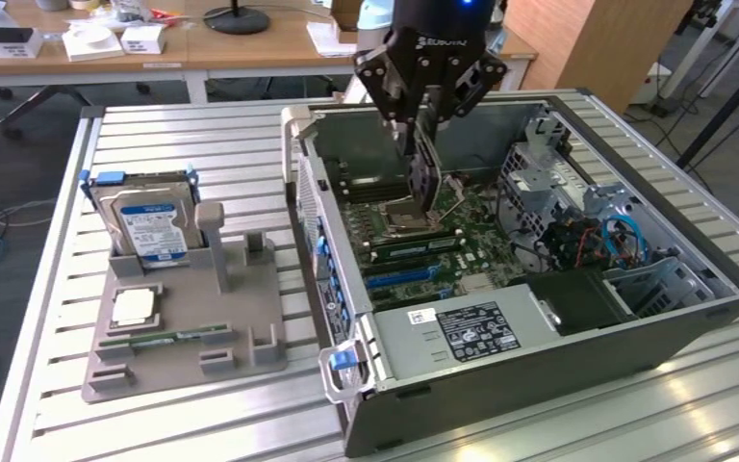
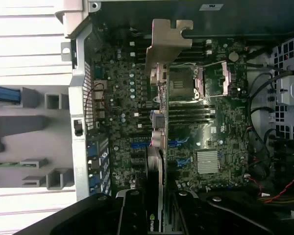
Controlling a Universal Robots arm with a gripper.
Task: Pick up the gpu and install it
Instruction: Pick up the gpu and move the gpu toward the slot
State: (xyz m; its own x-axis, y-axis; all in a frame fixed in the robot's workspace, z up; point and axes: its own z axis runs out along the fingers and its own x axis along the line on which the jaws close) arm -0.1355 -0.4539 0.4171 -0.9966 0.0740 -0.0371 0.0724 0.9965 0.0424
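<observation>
1. The gripper [image 1: 427,123] hangs over the open computer case [image 1: 537,385], with its fingers [image 1: 399,108] closed on the gpu [image 1: 423,168].
2. The gpu hangs upright on edge, its lower end still well above the motherboard [image 1: 441,245].
3. The case lies on its side on the slatted table [image 1: 190,135], with a labelled power supply [image 1: 472,332] at its near end.
4. At the exterior view's left, a grey holder [image 1: 196,322] carries an upright blue-labelled hard drive [image 1: 151,226], a processor chip [image 1: 132,308] and a green RAM stick [image 1: 165,339], both lying flat.

"ROBOTIQ" on the tool [image 1: 423,120]
</observation>
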